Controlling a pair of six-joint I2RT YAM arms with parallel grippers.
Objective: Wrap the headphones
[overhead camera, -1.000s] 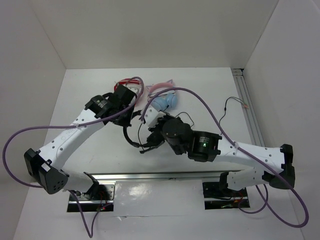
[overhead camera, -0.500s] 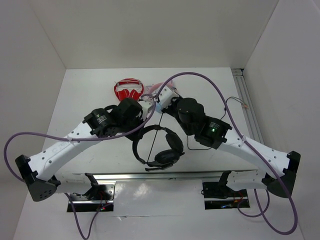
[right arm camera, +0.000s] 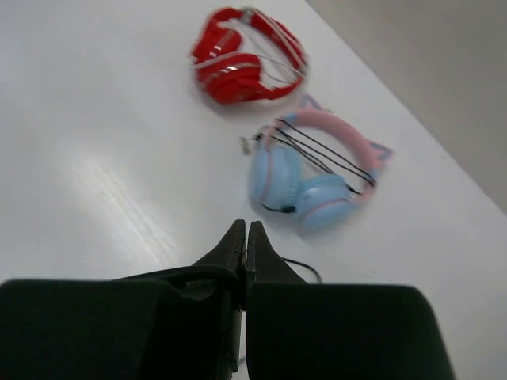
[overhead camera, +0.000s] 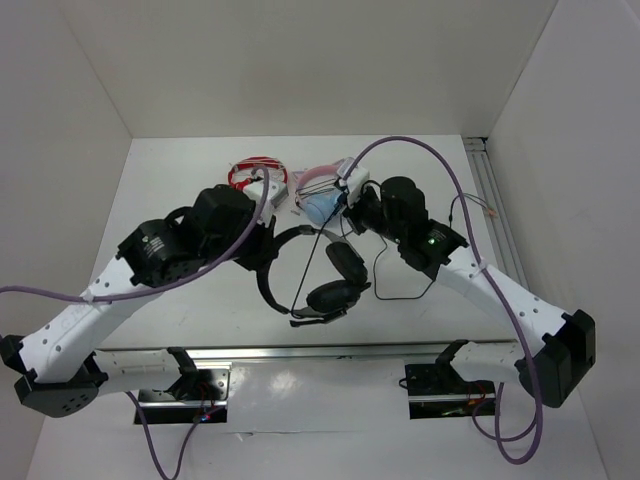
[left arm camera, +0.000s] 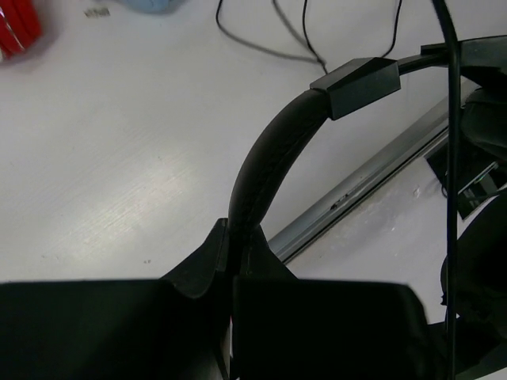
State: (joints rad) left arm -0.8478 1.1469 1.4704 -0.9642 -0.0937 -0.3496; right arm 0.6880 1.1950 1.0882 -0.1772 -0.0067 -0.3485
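Observation:
The black headphones (overhead camera: pixel 335 285) hang between the arms, earcups and small boom mic toward the near rail. My left gripper (overhead camera: pixel 262 247) is shut on their padded headband (left arm camera: pixel 269 158), as the left wrist view (left arm camera: pixel 238 247) shows. My right gripper (overhead camera: pixel 347 208) is over the light-blue headphones, jaws pressed together (right arm camera: pixel 245 237) on the thin black cable (right arm camera: pixel 303 267). The cable (overhead camera: pixel 318 265) runs taut from it down across the headset. The rest lies in a loose loop (overhead camera: pixel 400 290) on the table to the right.
Red-and-white headphones (overhead camera: pixel 256 172) and light-blue headphones with pink ears (overhead camera: pixel 322 203) lie at the back, also in the right wrist view (right arm camera: pixel 247 67) (right arm camera: pixel 313 176). An aluminium rail (overhead camera: pixel 300 352) runs along the near edge, another rail (overhead camera: pixel 497 215) along the right side.
My left gripper lifted the headset by its band. My right gripper moved a little toward the back, pulling the cable taut.

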